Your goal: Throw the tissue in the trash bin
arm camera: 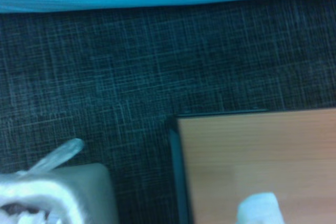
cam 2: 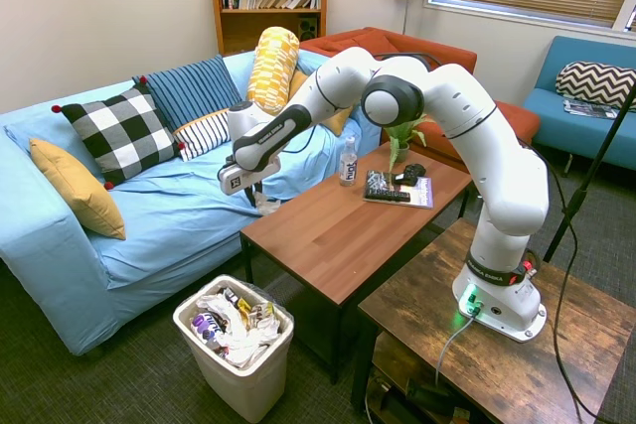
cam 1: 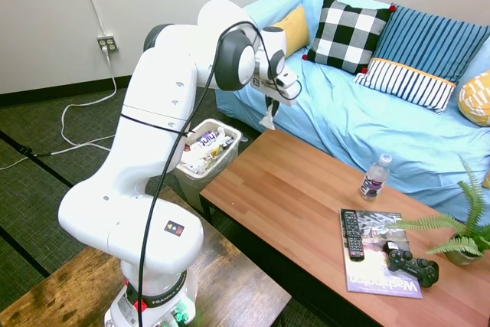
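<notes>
Tissue [cam 1: 266,121] is hanging clenched in the gripper [cam 1: 268,112] above the table's [cam 1: 306,197] corner, near the trash bin [cam 1: 200,178].

White tissue [cam 1: 267,121] hangs from the white arm's gripper [cam 1: 269,111] above a warm reddish-brown wood coffee table [cam 1: 291,189], and the white trash bin [cam 2: 238,374] shows multicoloured litter. The sofa [cam 2: 169,215] wears a light blue cover, with a black-and-white checked cushion [cam 2: 126,134], a mustard yellow cushion [cam 2: 75,186] and navy striped pillows [cam 1: 429,44]. The carpet [arm camera: 105,77] is dark grey.
</notes>
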Motion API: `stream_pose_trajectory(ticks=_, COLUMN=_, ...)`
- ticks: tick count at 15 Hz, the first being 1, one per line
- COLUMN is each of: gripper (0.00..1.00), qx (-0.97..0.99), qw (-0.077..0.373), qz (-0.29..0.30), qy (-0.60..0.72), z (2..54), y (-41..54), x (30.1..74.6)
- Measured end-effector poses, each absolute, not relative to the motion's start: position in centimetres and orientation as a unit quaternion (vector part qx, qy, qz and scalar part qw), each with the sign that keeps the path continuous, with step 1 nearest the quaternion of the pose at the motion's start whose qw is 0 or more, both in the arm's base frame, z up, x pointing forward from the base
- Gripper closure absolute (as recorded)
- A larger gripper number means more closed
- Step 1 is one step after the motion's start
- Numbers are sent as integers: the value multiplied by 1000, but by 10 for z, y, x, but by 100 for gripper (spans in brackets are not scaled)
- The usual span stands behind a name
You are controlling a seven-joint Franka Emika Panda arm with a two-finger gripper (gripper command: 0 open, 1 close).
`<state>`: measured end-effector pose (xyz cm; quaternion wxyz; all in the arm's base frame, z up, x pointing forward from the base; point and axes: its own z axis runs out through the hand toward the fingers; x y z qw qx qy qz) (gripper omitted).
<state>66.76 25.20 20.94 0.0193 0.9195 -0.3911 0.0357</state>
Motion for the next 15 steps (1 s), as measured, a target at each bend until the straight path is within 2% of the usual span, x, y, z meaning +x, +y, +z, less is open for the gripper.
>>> stream_pose_trajectory(ticks=6, gripper=100, qx=947, qw=39, qz=37, qy=-317, z=187, y=403, x=588)
stream_pose_trajectory(ticks=10, gripper=100, qx=953, qw=49, qz=30, qy=-298, z=174, y=440, x=550)
stream_pose_trajectory(ticks=11, gripper=0, qx=954, qw=53, qz=27, qy=-295, z=169, y=441, x=544)
stream_pose_trajectory(ticks=15, gripper=0, qx=955, qw=67, qz=15, qy=-290, z=152, y=438, x=532)
